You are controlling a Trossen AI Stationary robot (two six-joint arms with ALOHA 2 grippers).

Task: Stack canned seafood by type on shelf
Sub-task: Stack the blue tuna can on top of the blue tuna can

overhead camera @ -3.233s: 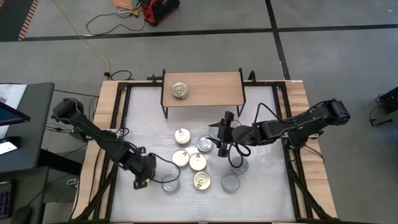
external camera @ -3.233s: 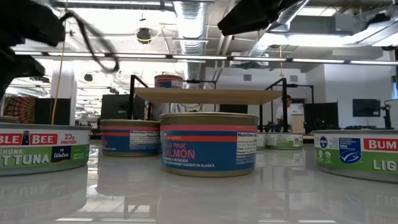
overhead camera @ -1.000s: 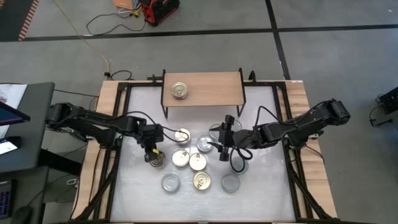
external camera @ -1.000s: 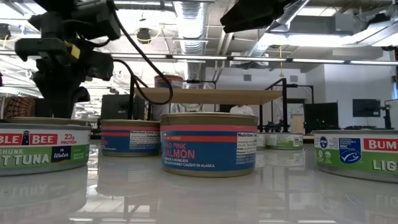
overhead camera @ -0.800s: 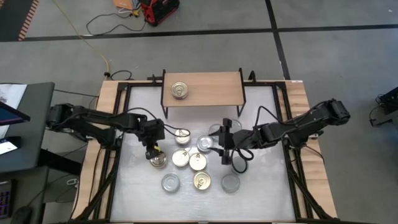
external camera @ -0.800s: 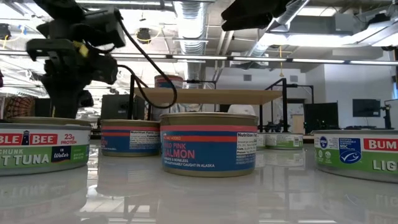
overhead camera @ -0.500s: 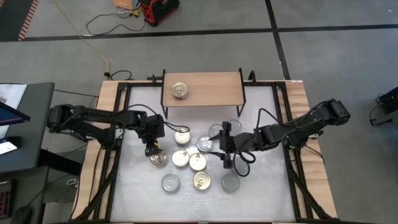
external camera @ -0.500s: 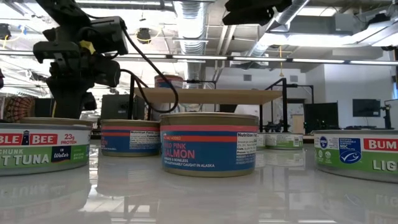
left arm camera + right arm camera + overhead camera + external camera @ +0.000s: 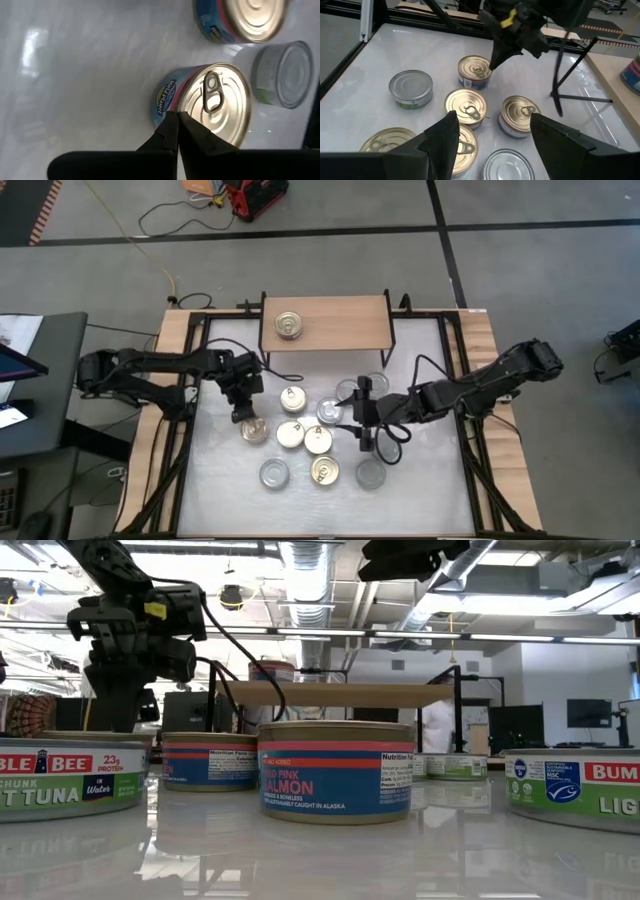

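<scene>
Left tool (image 9: 243, 416): we see it pinched shut, tips at a gold-lidded flat round tin (image 9: 254, 431), holding nothing.
Right tool (image 9: 364, 442): spread wide, empty, above the tin cluster.
Shelf (image 9: 325, 321): light-wood board on black legs, carrying one gold-lidded tin (image 9: 288, 326).
Handling: we judge the left tool must open, straddle the tin squarely, then close.

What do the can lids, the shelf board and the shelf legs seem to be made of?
The gold lid looks like polished metal: it shines and has a pull tab. The silver lid looks like duller metal with pressed rings. The shelf board seems light wood or laminate, with faint grain. The shelf legs look like thin black metal, probably painted.
</scene>
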